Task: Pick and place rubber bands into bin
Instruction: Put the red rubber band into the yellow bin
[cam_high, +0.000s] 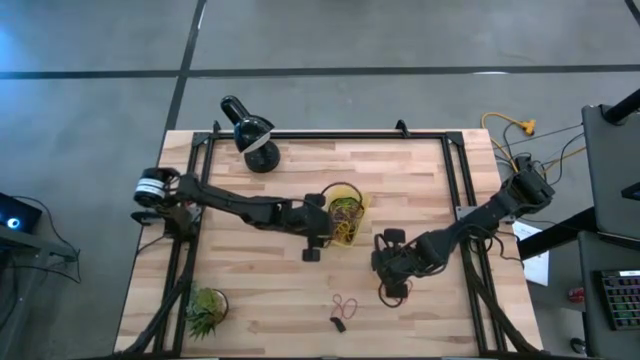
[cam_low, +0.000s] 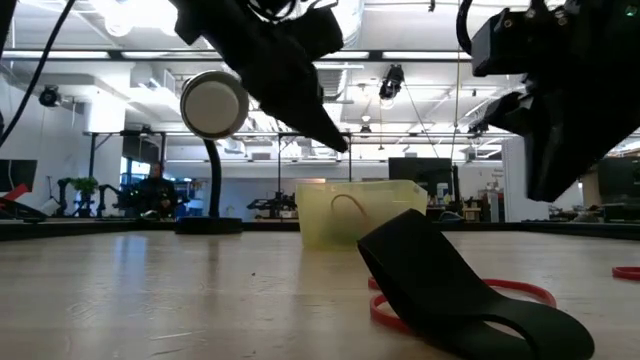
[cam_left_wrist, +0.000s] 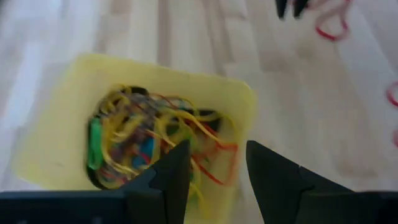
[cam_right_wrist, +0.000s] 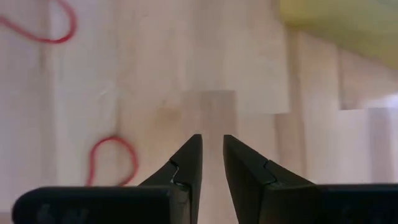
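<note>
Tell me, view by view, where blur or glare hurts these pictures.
Left wrist view: the yellow bin and its tangled rubber bands are smeared by blur. Low view: the near black band is soft, ceiling lights glare behind the arms. Right wrist view: the wooden table looks soft. High view: evenly lit.

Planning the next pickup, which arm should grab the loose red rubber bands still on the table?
Right. The right gripper is empty, slightly open, and nearest the red rubber bands. The left gripper is over the yellow bin.

Pale matt wooden table (cam_high: 420, 180), translucent yellow plastic bin (cam_low: 330, 215).
</note>
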